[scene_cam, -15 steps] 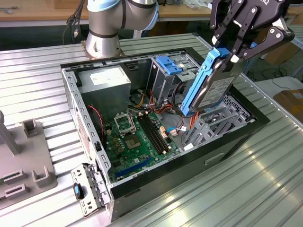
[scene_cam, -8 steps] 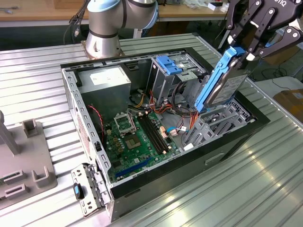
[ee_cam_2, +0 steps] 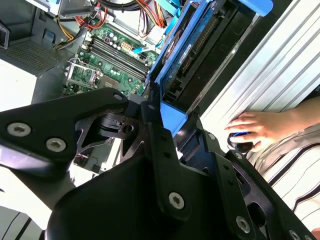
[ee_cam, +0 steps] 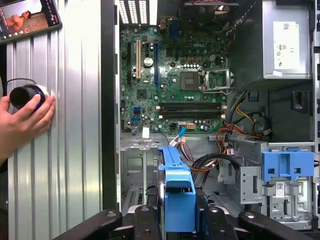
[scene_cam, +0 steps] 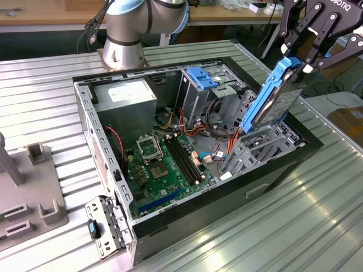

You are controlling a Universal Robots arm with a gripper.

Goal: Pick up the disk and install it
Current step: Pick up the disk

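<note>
One open computer case (scene_cam: 227, 190) lies on its side on the ribbed metal table (scene_cam: 317, 221), its green motherboard (scene_cam: 164, 167) exposed. At the case's edge on the exterior view's right, the gripper (scene_cam: 299, 63) clamps the disk (scene_cam: 275, 96), a dark grey drive in a bright blue carrier. The disk stands steeply tilted above a grey bay. Orange and red cables (scene_cam: 224, 139) crowd beside it. A blue bracket (scene_cam: 202, 76) tops the silver cage nearby. A person's hand (ee_cam: 25, 122) touches a small black knob (ee_cam: 22, 95).

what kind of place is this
Probably a robotics lab or test bench: an open computer case lies on a ribbed metal table, the gripper holds the disk above it, and a wooden workbench stands behind.
</note>
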